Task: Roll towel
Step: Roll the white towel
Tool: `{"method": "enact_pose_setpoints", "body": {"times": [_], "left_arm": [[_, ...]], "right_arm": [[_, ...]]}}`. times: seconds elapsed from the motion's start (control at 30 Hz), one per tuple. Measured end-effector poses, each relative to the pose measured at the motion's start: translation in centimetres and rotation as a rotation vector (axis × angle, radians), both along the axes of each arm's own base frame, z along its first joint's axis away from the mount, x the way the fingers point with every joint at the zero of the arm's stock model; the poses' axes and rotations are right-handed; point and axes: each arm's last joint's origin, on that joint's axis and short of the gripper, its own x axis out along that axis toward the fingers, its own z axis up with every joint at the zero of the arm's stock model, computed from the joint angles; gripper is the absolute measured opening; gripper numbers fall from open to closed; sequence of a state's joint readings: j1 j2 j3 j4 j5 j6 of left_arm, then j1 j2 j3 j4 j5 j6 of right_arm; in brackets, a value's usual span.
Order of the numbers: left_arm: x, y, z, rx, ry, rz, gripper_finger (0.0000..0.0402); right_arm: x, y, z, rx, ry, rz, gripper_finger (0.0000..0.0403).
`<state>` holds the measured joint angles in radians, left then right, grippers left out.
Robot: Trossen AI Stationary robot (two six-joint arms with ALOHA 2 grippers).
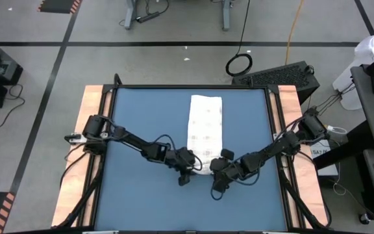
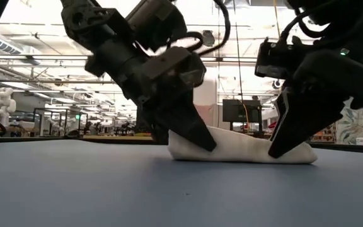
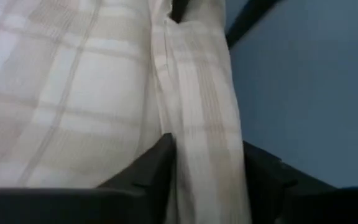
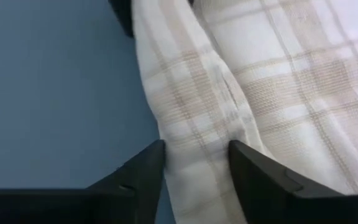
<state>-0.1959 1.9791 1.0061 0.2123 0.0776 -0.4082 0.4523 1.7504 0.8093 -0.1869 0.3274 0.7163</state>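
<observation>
White plaid towel [image 1: 205, 127] | long axis toward table's far edge | hands at near end

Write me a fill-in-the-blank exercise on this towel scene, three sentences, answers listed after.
1. The towel lies as a long folded strip on a table top coloured ____.
2. Both grippers work at the end of the towel that is ____ to the robot.
3. In each wrist view, a rolled fold of the towel runs ____ the two fingers of the left gripper and of the right gripper.

Missing words: blue; nearest; between
</observation>
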Motion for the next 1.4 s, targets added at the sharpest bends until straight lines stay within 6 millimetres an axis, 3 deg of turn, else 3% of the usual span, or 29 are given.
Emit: {"method": "enact_pose_setpoints", "body": {"times": [0.17,0.27,0.37,0.5,0.67,0.9,1.4], "left_arm": [[-0.8,-0.7,2.8,0.196,-0.076,-0.056,0.0210],[-1.2,-1.6,4.8,0.317,-0.160,-0.055,0.0216],[-1.5,-3.2,5.4,0.370,-0.217,-0.085,0.0217],[-1.7,-6.1,4.8,0.414,-0.287,-0.120,0.0217],[-2.2,-8.1,2.6,0.646,-0.278,-0.057,0.0217],[-2.0,-7.6,0.8,0.744,-0.225,0.005,0.0217],[-0.9,-4.1,0.2,0.707,-0.137,-0.051,0.0217]], "right_arm": [[0.2,-0.5,0.0,0.052,0.021,-0.006,0.0114],[0.4,-1.0,0.0,0.102,0.038,-0.006,0.0082],[0.6,-1.8,0.4,0.161,0.055,-0.004,0.0057],[0.8,-3.1,1.5,0.212,0.049,-0.003,0.0035],[1.0,-5.0,2.0,0.229,0.056,-0.012,0.0025],[1.3,-6.1,2.0,0.256,0.059,-0.026,0.0028],[1.4,-6.2,2.1,0.264,0.054,-0.029,0.0029]]}}
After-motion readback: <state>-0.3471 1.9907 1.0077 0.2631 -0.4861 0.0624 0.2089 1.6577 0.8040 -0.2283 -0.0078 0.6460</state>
